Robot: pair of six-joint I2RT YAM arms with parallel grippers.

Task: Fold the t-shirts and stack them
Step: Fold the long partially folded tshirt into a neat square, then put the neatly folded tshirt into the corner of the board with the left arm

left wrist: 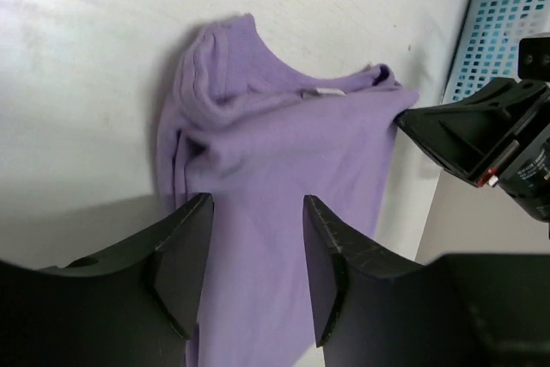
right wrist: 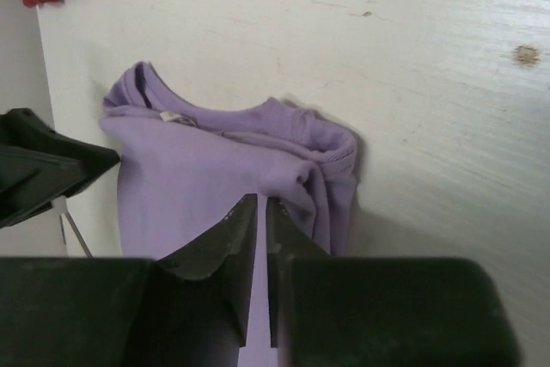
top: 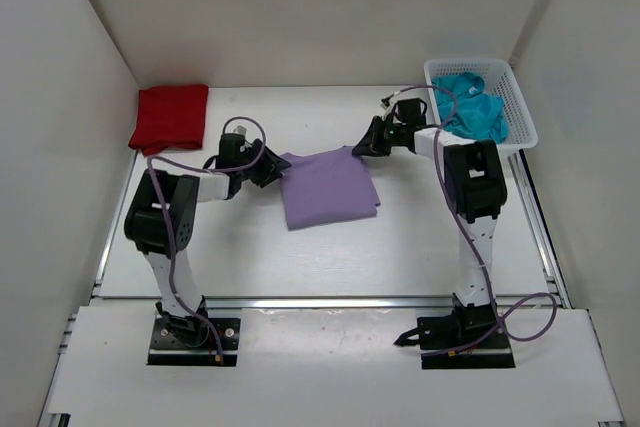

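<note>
Left jaws, mine, spread apart, hang over the left edge of a folded purple shirt (left wrist: pixel 275 161). Right jaws are pressed almost together at its far right corner; whether they pinch cloth I cannot tell. That shirt lies as a neat rectangle in the middle of the counter (top: pixel 300 257). Further out, a folded red shirt (top: pixel 170 117) sits in the far left corner, and a blue shirt (top: pixel 470 112) lies crumpled in a white basket (top: pixel 522 117) at far right. Folding looks finished. Next I would likely tidy the purple shirt's edges where it lies.
</note>
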